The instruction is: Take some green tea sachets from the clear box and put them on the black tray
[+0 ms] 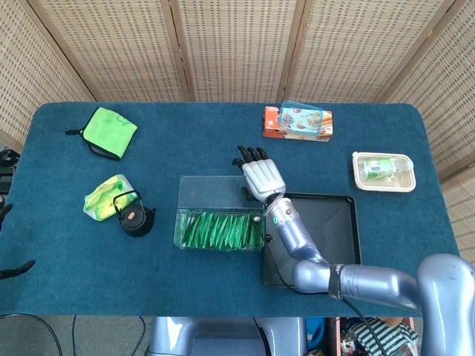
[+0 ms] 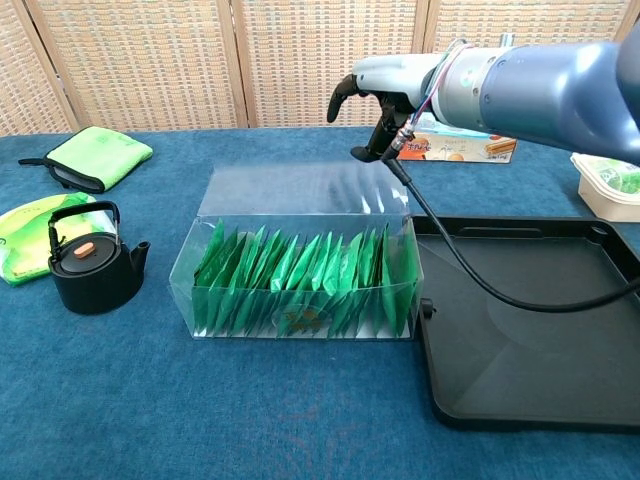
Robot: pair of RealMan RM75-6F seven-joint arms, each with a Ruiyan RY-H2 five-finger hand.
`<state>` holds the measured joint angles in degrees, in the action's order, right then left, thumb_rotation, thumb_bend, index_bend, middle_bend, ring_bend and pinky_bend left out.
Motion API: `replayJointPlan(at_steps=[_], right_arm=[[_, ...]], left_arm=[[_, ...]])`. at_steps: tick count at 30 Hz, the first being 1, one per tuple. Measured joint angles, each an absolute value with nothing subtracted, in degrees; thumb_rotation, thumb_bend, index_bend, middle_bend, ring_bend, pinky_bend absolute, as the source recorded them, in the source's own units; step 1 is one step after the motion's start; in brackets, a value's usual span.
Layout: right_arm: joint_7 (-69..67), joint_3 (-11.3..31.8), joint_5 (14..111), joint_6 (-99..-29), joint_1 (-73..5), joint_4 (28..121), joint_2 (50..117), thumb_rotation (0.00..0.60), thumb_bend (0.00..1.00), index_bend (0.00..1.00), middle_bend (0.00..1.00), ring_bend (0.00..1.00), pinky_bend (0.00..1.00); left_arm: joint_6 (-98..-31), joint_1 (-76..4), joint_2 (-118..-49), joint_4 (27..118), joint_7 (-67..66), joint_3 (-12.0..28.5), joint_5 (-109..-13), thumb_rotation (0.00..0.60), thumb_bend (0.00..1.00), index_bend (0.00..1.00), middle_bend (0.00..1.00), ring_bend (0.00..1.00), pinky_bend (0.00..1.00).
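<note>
The clear box stands in the middle of the table, filled with a row of upright green tea sachets. Its clear lid is folded open toward the back. My right hand hovers above the lid's far right corner with its fingers spread and nothing in them. Its thumb points down near the lid's edge. The black tray lies bare just right of the box. My left hand's dark fingertips show at the far left edge of the head view.
A black kettle and a yellow-green packet sit left of the box. A green pouch lies far left. An orange carton and a white container stand behind the tray.
</note>
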<state>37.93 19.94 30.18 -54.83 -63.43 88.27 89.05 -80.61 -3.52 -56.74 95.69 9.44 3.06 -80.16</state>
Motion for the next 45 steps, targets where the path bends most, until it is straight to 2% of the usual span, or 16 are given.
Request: replayJointPlan(at_steps=[7,16,20,45], right_arm=[[33.17,18.53,42.60,-55.65,-61.81,90.83,87.37,0.600,0.43,0.26,0.00,0.00,0.03],[23.28,11.40,69.59,-52.98,-58.73,94.72,81.55,0.600,0.43,0.33,0.00,0.00,0.03],[21.06,7.95,75.79,-51.56,-57.87,95.43,80.16,0.600,0.43,0.35,0.01,0.00,0.03],[23.35,4.81,76.70,-48.58,-56.20,89.87,84.08,0.600,0.43,0.40,0.03,0.00,0.03]], left_arm=[[-81.29,-3.26,-56.59,95.78,9.81,3.00,-80.56,0.600,0.12,0.00,0.00,0.00,0.00],[-81.99,-2.97,-56.39,95.96,10.12,2.63,-81.61,0.600,0.12,0.00,0.00,0.00,0.00],[-82.26,-2.86,-56.34,96.05,10.18,2.56,-81.82,0.600,0.12,0.00,0.00,0.00,0.00],[-81.92,-3.10,-56.47,96.06,10.06,2.35,-82.01,0.600,0.12,0.00,0.00,0.00,0.00]])
